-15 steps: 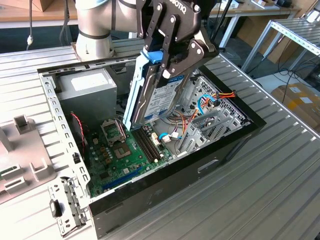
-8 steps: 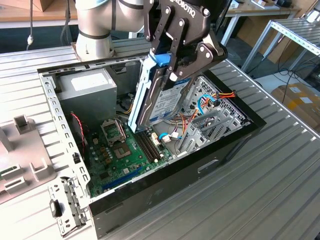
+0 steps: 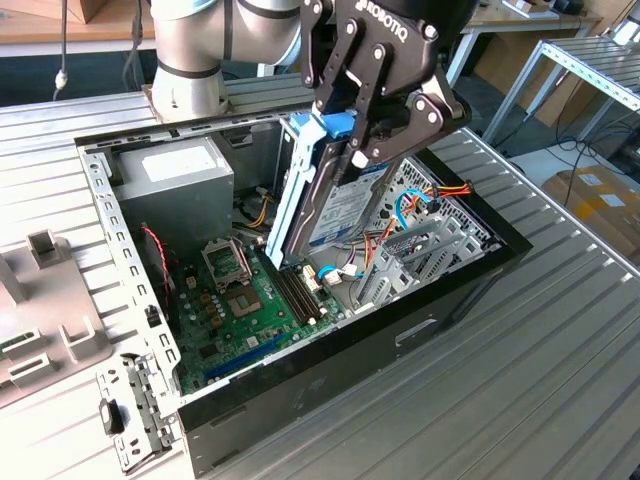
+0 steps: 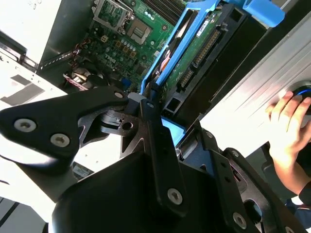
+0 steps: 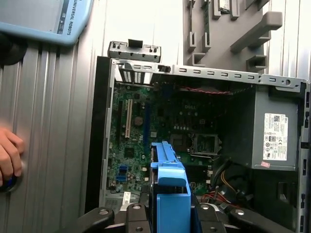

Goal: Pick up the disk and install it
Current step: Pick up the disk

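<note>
Ribbed metal table [image 3: 560,330] under tilted, blue-railed, white-labelled disk [image 3: 343,215] in hand [image 3: 385,135]

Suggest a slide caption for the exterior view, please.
The tool grips the blue-railed disk, steeply tilted, over the open computer case, near the grey power supply.

surface [image 3: 560,380]: ridged grey metal slats | middle: open black computer case [image 3: 400,340] lying on its side | exterior view's left: grey moulded panel [image 3: 40,320] lying flat | just beside the case's corner: small metal bracket [image 3: 125,425] | first wrist view: person's hand [image 5: 7,158] resting on the slats
</note>
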### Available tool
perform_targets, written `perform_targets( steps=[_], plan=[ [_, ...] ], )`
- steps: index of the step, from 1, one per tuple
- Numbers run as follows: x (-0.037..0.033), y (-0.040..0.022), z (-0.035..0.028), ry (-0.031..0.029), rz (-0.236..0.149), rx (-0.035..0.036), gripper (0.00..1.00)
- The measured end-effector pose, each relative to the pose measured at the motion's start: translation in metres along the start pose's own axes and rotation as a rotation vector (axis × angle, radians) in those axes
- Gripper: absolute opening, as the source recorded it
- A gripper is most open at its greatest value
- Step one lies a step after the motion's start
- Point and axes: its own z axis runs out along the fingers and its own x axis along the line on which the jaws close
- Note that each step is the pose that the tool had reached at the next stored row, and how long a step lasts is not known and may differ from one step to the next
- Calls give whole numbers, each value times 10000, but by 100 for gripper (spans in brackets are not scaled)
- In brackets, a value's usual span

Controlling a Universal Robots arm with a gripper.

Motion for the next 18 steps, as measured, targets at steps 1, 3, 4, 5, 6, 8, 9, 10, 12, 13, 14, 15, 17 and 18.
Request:
perform_targets(
  steps=[1, 3, 4, 5, 6, 8, 9, 10, 12, 13, 14, 15, 17, 18],
  plan=[
    [9, -8, -1, 0, 3, 0, 37],
    [30, -26, -1, 0, 9, 1, 37],
    [39, -33, -1, 0, 12, 1, 37],
    [53, -45, -1, -1, 15, 1, 37],
    [65, -54, -2, 0, 19, 1, 37],
    [91, -72, -2, -2, 26, 2, 37],
    [101, -80, -3, -2, 34, 3, 37],
    [109, -88, -3, -1, 42, 4, 37],
    [128, -95, -1, -6, 125, 10, 37],
    [131, -95, -1, -9, 185, 14, 37],
    [133, -95, 1, -13, 262, 20, 37],
    [135, -96, 2, -17, 339, 26, 37],
    [137, -96, 3, -23, 504, 38, 37],
    [139, -99, 3, -26, 550, 42, 37]
  ],
)
